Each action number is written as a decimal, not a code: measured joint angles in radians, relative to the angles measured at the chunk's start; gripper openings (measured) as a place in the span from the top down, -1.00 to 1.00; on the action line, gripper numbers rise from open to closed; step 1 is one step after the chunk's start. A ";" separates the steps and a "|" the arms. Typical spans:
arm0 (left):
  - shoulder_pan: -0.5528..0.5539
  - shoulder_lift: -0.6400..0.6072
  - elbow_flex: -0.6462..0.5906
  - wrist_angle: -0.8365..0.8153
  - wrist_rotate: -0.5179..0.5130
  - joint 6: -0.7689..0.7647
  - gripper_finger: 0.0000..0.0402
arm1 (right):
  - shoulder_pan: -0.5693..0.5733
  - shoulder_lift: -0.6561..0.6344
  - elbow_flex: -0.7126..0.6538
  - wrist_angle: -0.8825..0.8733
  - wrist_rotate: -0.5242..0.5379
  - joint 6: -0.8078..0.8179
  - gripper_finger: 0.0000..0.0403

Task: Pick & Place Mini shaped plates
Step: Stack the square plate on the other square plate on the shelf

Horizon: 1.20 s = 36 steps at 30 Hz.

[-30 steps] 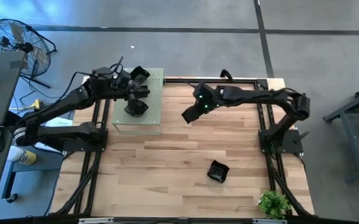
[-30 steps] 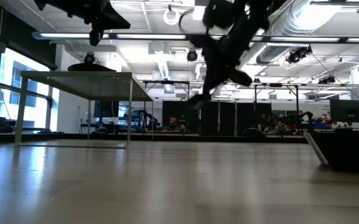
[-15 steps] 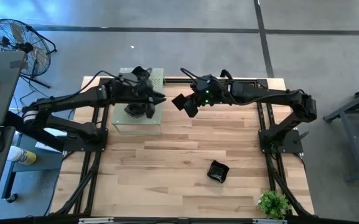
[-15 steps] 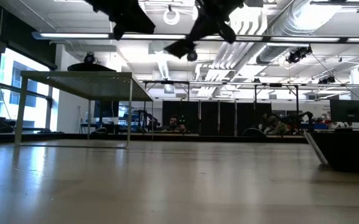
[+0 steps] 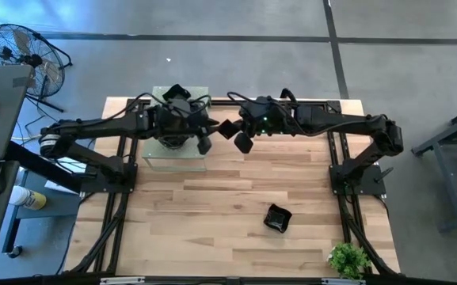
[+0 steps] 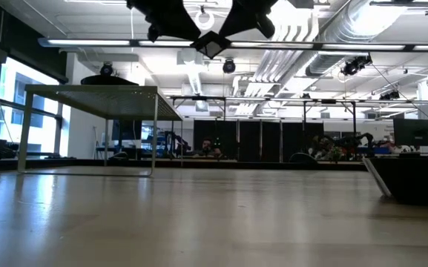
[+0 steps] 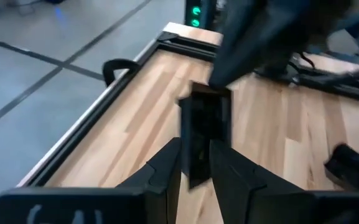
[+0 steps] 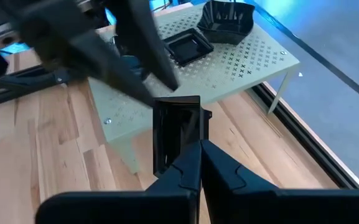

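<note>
Grippers are meeting in mid-air above the far middle of the wooden table (image 5: 212, 214), both touching one small square black plate (image 5: 226, 129). The right gripper (image 8: 195, 140) is pinching the plate by its edge, fingers closed on it. The left gripper (image 7: 195, 165) is straddling the same plate, its fingers (image 7: 167, 171) sitting either side, though whether they are pressing on it is not clear. Just left of this, the pale green perforated board (image 8: 254, 59) is carrying two more black plates, a flat square plate (image 8: 188, 46) and a deeper wavy-rimmed dish (image 8: 229, 18). Another dark dish (image 5: 277, 218) is lying on the table, nearer and to the right. If one gripper lets go before the other is gripping firmly, the plate would probably drop and could crack. Motion blur is hiding the fingertip contact.
</note>
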 joint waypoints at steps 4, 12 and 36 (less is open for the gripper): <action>0.003 0.006 0.014 0.001 -0.032 -0.029 0.59 | 0.004 0.000 0.000 0.003 0.002 -0.004 1.00; 0.002 0.006 0.016 -0.031 -0.013 -0.030 0.61 | 0.004 0.000 0.000 0.057 -0.018 -0.007 1.00; 0.240 -0.142 0.018 -0.264 0.072 -0.270 0.98 | 0.003 -0.006 0.000 0.063 0.043 0.008 0.53</action>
